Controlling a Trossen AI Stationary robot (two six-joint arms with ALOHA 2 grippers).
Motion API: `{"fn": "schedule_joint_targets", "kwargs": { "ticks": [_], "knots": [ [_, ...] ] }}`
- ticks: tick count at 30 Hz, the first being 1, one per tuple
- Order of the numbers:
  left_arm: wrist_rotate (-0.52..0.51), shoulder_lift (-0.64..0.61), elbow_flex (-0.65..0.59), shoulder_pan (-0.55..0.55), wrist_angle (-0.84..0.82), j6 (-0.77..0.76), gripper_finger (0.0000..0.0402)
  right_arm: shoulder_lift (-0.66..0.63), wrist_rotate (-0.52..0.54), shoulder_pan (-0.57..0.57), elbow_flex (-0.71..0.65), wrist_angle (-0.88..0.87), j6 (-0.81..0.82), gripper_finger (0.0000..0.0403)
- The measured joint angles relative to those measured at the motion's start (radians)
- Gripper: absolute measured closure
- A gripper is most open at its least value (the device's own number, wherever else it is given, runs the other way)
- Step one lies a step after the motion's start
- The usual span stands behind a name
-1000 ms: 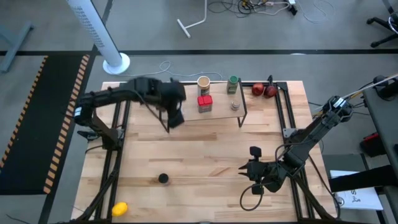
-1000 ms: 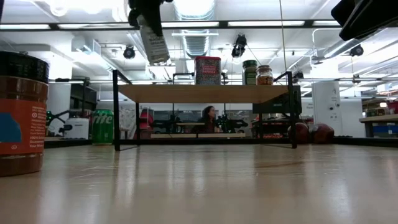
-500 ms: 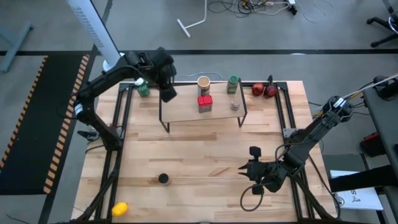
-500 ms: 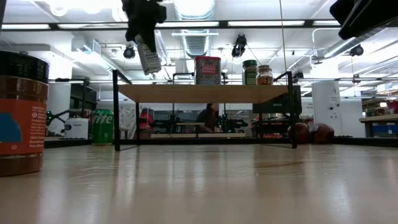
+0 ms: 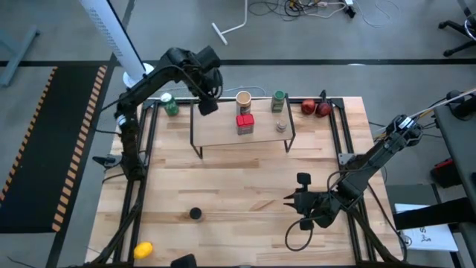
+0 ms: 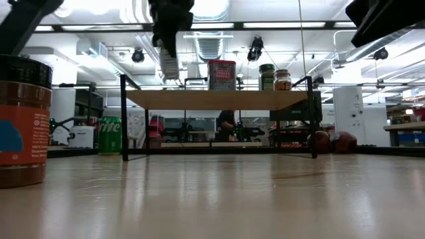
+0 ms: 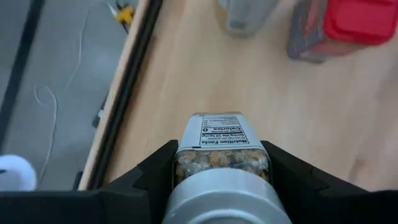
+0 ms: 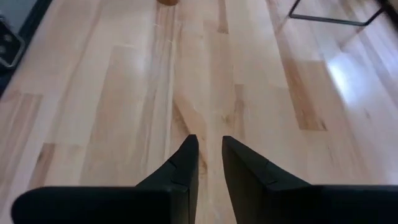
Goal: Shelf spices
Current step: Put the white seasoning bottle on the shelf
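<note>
The left gripper (image 7: 221,180) is clamped on the white-capped jar (image 7: 219,149), holding it just above the left end of the shelf (image 5: 223,132); a second ago it hung in front of that end, and half a second ago off its far left corner; now it has swung in over the top, so the jar looks ready to be lowered. The red tin (image 5: 245,123), the tan tub (image 5: 243,98), the green-capped jar (image 5: 278,100) and the small clear jar (image 5: 281,126) stand on the shelf, unmoved; the dark-capped jar (image 5: 195,214) still waits on the table, well apart. The right gripper (image 8: 208,165) rests low at the near right, fingers nearly together and holding nothing.

The low view shows the jar (image 6: 170,65) hanging tilted, its base clear of the shelf top (image 6: 216,99); the high view hides that gap beneath the arm. The left wrist view alone shows the label and bare wood under the jar; both the high view and the low view show the green can (image 5: 172,106) beside the shelf.
</note>
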Motion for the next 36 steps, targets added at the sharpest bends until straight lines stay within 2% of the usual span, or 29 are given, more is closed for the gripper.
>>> {"fn": "schedule_joint_targets", "kwargs": {
  "ticks": [3, 5, 12, 27, 36],
  "knots": [
    [0.030, 0.036, 0.084, 0.006, 0.045, 0.022, 0.0219, 0.000, -0.020, 0.002, 0.000, 0.003, 0.000, 0.0357],
    [0.053, 0.047, 0.108, 0.008, 0.015, 0.052, 0.0219, 0.000, -0.031, 0.001, 0.000, 0.003, 0.003, 0.0361],
    [0.021, 0.053, 0.038, 0.056, 0.018, 0.053, 0.0216, 0.005, -0.056, 0.013, -0.006, 0.001, 0.042, 0.0361],
    [0.020, 0.050, -0.111, 0.059, 0.027, 0.081, 0.0217, 0.005, -0.054, 0.012, -0.010, 0.004, 0.045, 0.0336],
    [0.019, 0.049, -0.159, 0.042, 0.047, 0.142, 0.0212, 0.005, -0.053, 0.012, -0.010, 0.004, 0.041, 0.0352]
  ]
}}
